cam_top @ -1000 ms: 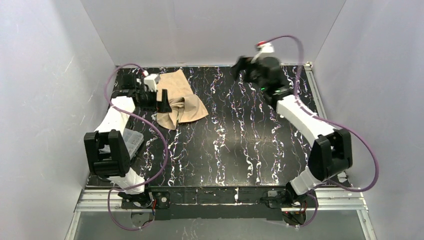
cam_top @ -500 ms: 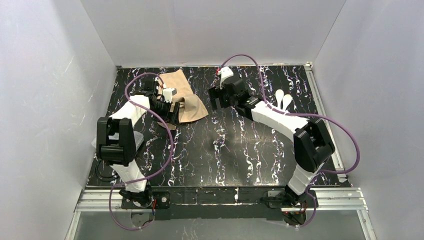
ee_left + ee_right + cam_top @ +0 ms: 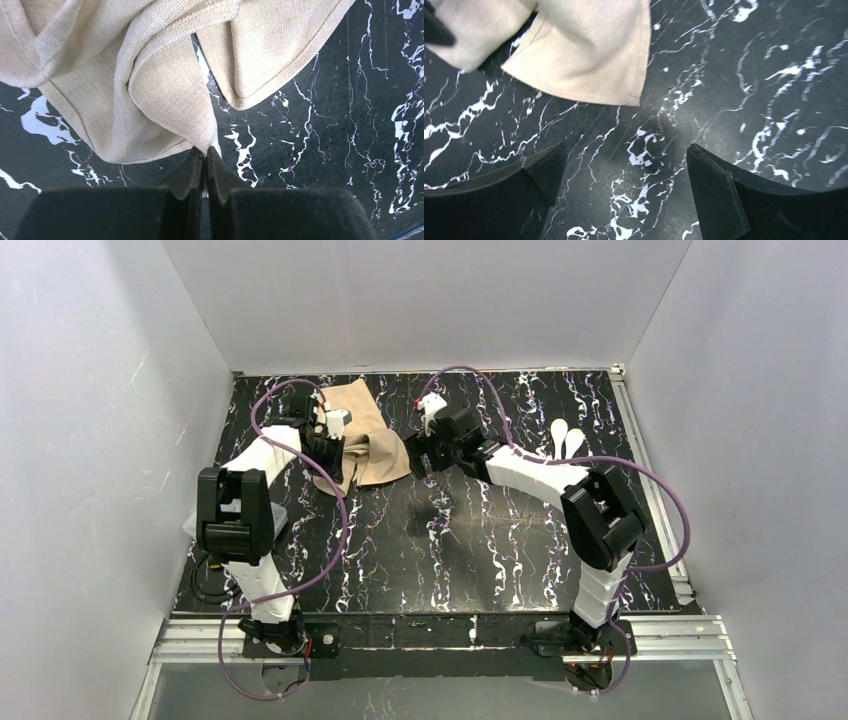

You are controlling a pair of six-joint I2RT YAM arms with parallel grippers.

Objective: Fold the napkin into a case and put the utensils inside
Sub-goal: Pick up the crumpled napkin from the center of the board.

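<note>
The beige napkin [image 3: 365,430] lies crumpled and partly folded at the back left of the black marble table. My left gripper [image 3: 335,462] is at its near-left edge. In the left wrist view the left gripper [image 3: 205,150] is shut on a pinched fold of the napkin [image 3: 165,95]. My right gripper [image 3: 415,462] hovers just right of the cloth's near-right corner. In the right wrist view the right gripper [image 3: 625,150] is open over bare table, with the napkin corner [image 3: 589,60] just ahead of it. Two white utensils [image 3: 565,438] lie side by side at the back right.
A clear plastic compartment box [image 3: 277,514] sits at the left edge, mostly hidden behind my left arm. Grey walls enclose the table on the left, back and right. Purple cables loop over both arms.
The left gripper came down onto the napkin's near edge and shut on a fold. The right arm swung from the back right down to the napkin's right corner, uncovering the utensils.
</note>
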